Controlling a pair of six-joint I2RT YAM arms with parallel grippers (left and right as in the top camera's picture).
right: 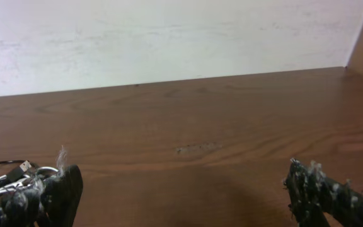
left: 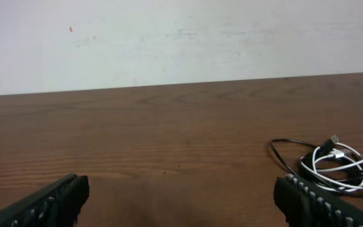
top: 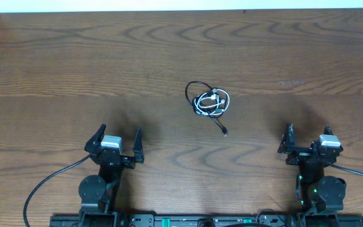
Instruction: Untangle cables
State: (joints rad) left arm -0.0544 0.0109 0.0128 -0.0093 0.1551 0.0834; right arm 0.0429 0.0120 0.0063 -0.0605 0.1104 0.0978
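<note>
Nothing is untangled yet, as I judge it: the black cord [top: 189,92] and white cord [top: 212,99] lie together in one small coil on the wooden table [top: 62,63], ahead of me and between my arms. My left gripper [top: 120,130] and right gripper [top: 307,133] are both spread wide, holding nothing, well apart from the coil. How the strands cross is too small to read, so all the separating remains.

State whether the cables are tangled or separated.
Tangled: the black cord and white cord lie looped together in one bundle.
</note>
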